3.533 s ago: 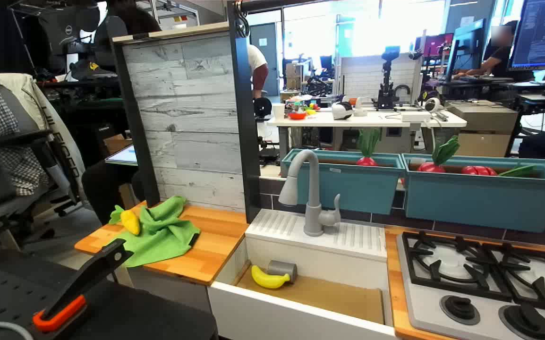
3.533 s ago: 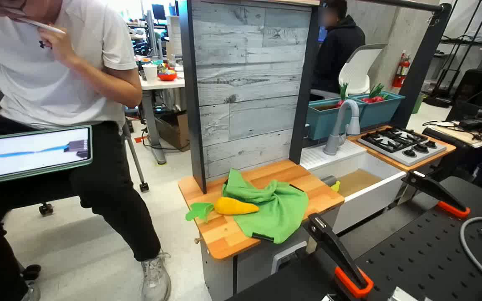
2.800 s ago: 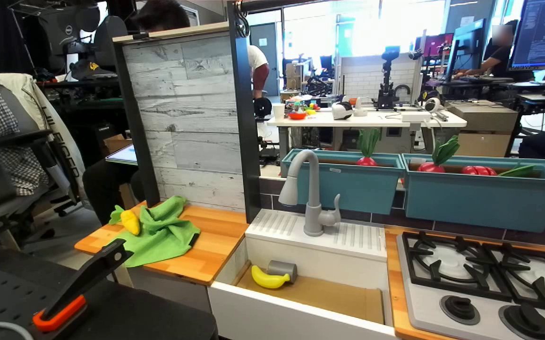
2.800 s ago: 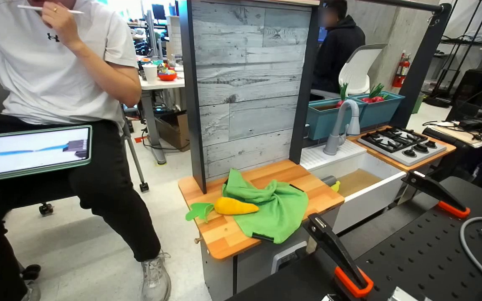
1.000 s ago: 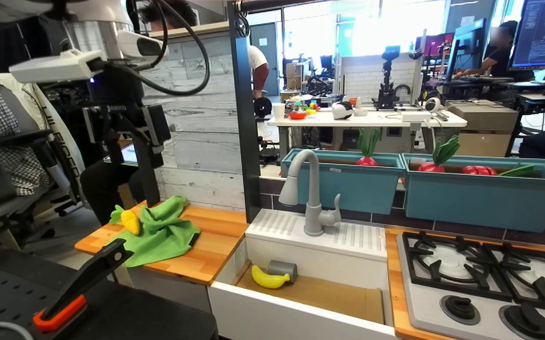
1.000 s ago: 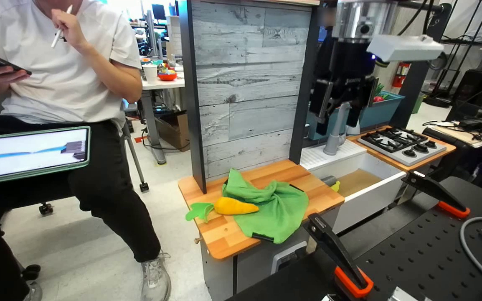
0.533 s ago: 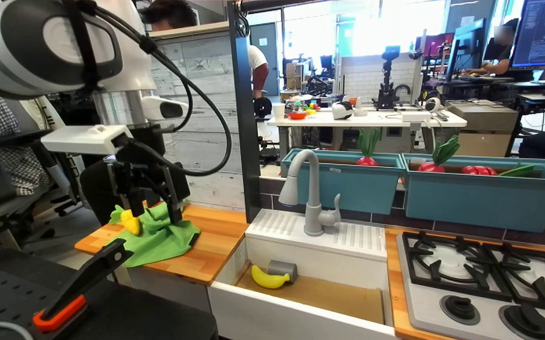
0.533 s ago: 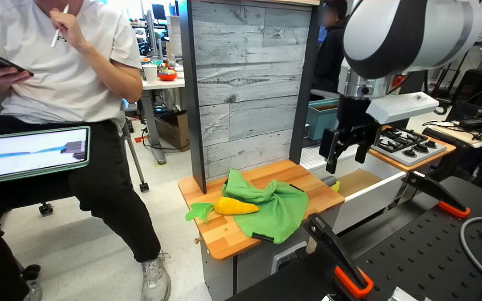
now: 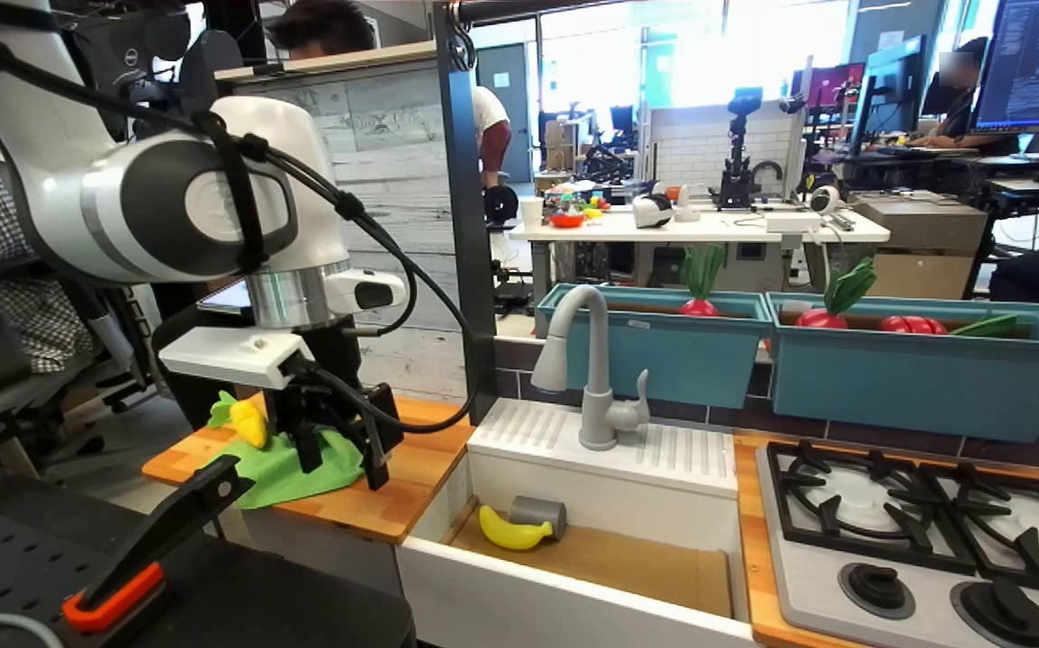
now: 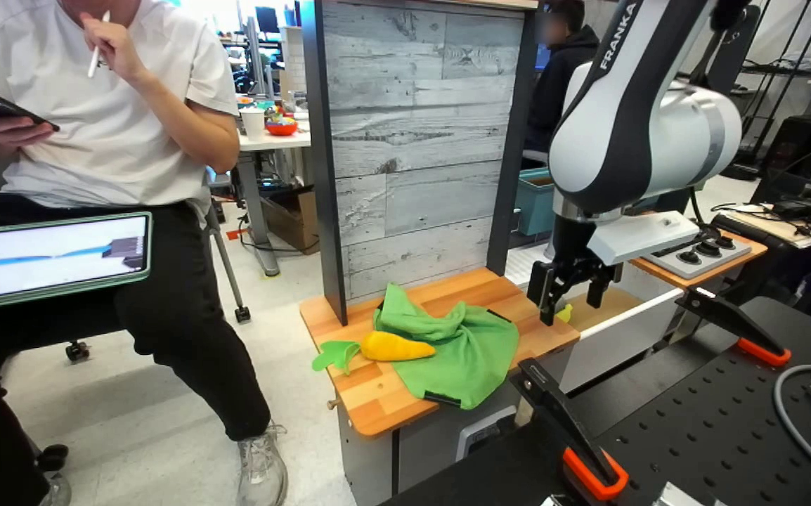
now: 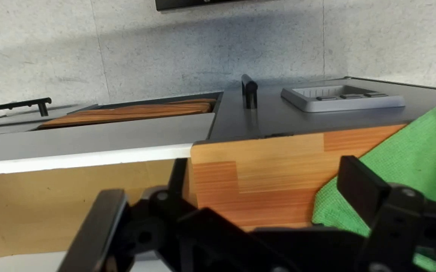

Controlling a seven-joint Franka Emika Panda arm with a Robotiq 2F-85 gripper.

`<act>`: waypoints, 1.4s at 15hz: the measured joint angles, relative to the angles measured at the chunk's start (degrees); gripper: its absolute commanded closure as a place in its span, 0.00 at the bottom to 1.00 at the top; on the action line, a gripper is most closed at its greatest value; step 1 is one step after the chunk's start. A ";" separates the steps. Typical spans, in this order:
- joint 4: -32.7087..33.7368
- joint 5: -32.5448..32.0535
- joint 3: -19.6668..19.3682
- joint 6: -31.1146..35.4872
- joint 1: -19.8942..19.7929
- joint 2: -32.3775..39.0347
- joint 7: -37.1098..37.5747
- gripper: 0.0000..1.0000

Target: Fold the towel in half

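Lying rumpled, the towel (image 10: 472, 357) sits beside the tool (image 10: 570, 312), just apart.

Towel (image 10: 463, 356): green, black strips at edges
Middle: rumpled, bunched
Desk (image 10: 377, 416): beneath it, one corner overhanging

you are viewing the wooden worktop (image 10: 370, 404): green towel (image 10: 472, 360) is lying rumpled on it, one corner overhanging the edge; yellow toy carrot (image 10: 391, 346) is resting alongside, its tip overlapping the towel.

A robot arm (image 9: 186, 211), perforated bench (image 10: 704, 411) and monitor (image 9: 1037, 67) mark a lab.
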 measured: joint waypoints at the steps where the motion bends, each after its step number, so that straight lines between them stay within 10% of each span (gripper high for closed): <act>1: 1.47 0.09 0.00 0.62 0.11 1.63 0.65 0.00; 13: 16.83 0.98 1.21 1.87 1.53 13.54 6.31 0.00; 21: 19.78 1.02 1.64 1.79 1.60 15.34 6.41 0.72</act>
